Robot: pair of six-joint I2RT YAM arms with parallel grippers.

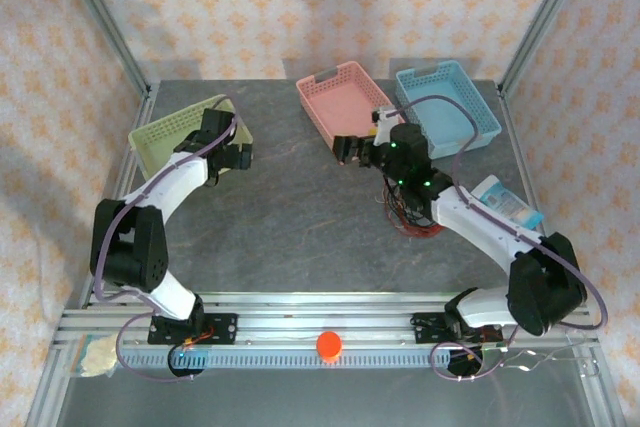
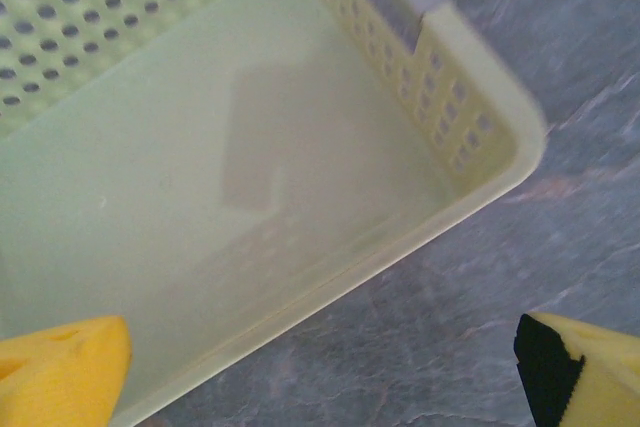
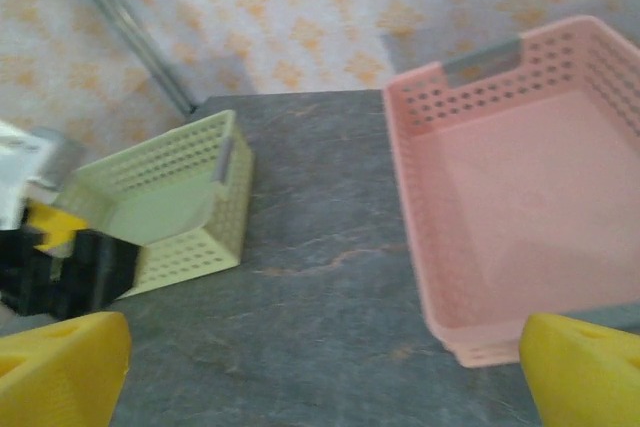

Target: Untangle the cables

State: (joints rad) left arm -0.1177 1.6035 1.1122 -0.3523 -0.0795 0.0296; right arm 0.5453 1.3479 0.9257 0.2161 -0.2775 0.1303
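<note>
The left fingers (image 2: 62, 372) and right fingers (image 3: 60, 362) are seen wide open and empty. The cables (image 1: 408, 217), at four o'clock on the table (image 1: 290, 222), are judged still tangled; a grasp is called for next.

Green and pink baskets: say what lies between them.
Bare grey table lies between the green basket and pink basket, per the right wrist view.

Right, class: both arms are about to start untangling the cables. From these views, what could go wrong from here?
1. The cables lie bunched beneath the right arm; moving that arm may snag or drag them.
2. The right tool, open, hovers close to the pink basket; a swing might knock its rim.
3. The left tool, open by the green basket, is far from the cables; reaching across risks an arm clash.
</note>
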